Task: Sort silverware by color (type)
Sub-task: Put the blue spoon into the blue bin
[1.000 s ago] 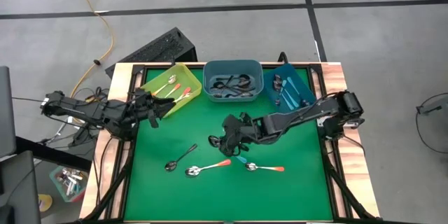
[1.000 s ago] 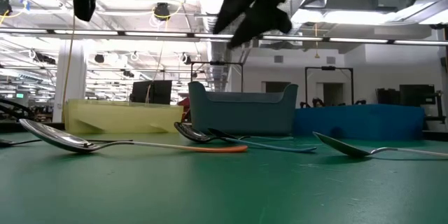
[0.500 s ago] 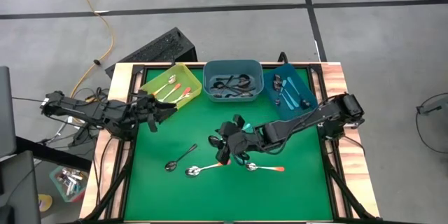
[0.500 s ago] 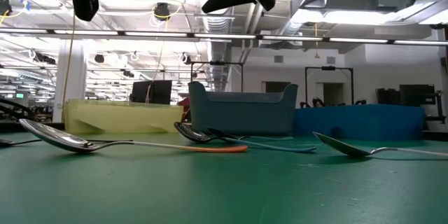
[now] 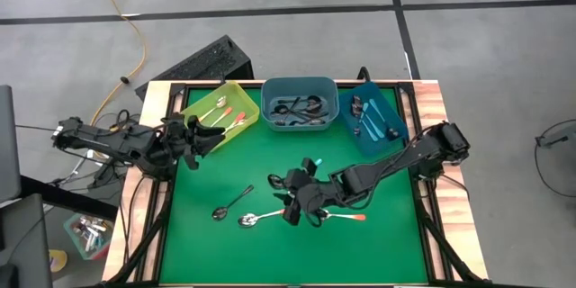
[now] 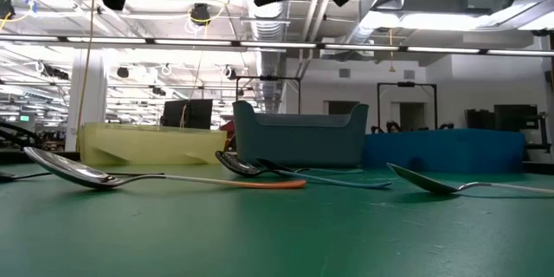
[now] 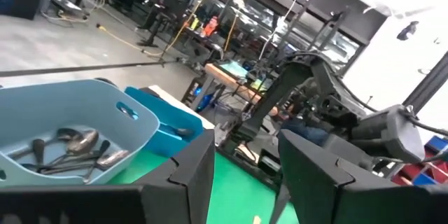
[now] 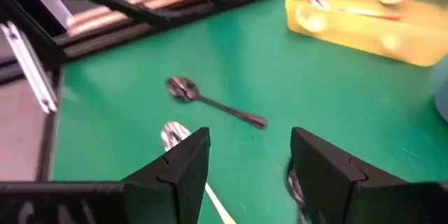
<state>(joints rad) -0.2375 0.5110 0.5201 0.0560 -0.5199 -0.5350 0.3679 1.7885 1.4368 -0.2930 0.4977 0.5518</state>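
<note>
High view: right gripper (image 5: 294, 209) seemingly above orange-handled spoon (image 5: 263, 217).

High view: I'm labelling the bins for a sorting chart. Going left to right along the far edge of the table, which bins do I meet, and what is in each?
Yellow bin with orange-handled spoons → grey-blue bin with dark metal spoons → blue bin with teal-handled spoons.

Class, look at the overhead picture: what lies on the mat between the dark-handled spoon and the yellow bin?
Nothing: in the high view, only bare green mat separates the dark-handled spoon from the yellow bin.
</note>
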